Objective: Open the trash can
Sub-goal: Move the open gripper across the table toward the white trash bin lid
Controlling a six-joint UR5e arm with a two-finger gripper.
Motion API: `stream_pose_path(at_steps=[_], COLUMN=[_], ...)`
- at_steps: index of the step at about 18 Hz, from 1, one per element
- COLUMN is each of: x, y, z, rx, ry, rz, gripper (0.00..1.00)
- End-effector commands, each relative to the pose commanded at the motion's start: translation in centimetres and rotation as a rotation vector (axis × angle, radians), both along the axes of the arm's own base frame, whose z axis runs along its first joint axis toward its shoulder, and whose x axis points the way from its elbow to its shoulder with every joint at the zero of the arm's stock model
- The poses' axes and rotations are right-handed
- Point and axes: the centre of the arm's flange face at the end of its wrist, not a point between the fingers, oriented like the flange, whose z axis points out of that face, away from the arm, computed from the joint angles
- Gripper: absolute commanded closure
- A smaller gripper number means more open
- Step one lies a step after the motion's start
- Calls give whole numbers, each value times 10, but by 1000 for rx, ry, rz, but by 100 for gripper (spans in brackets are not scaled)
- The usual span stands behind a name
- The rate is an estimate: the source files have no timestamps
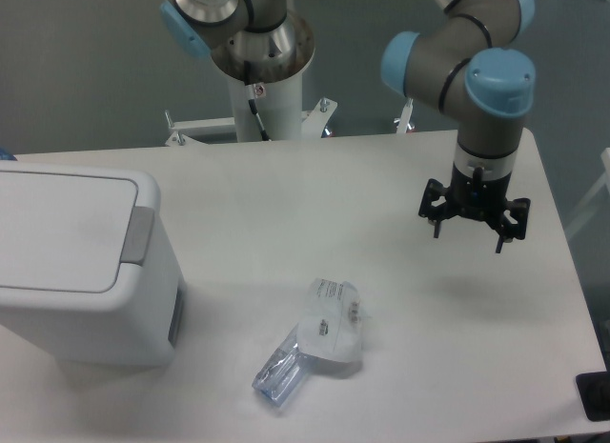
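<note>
The trash can (81, 271) is a large white boxy bin at the left side of the table, its flat lid down and a grey push tab (139, 235) on its right edge. My gripper (468, 232) hangs above the right part of the table, far from the bin. Its black fingers (437, 226) point down and are spread apart with nothing between them.
A small clear plastic bag (313, 341) with items inside lies near the table's front centre. The arm's white base column (262, 76) stands behind the table's rear edge. A dark object (596, 395) sits at the right edge of the view.
</note>
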Motion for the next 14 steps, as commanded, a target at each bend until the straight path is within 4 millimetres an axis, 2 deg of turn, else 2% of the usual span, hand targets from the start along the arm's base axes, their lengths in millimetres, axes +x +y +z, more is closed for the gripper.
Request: stream_pose_path(at_steps=[5, 8, 13, 14], x=[43, 65, 105, 110], y=[35, 49, 99, 104], z=[31, 59, 108, 113], rx=[81, 126, 264, 295], ry=[-5, 3, -57, -92], rz=[-10, 41, 155, 186], gripper=[0, 0, 0, 0])
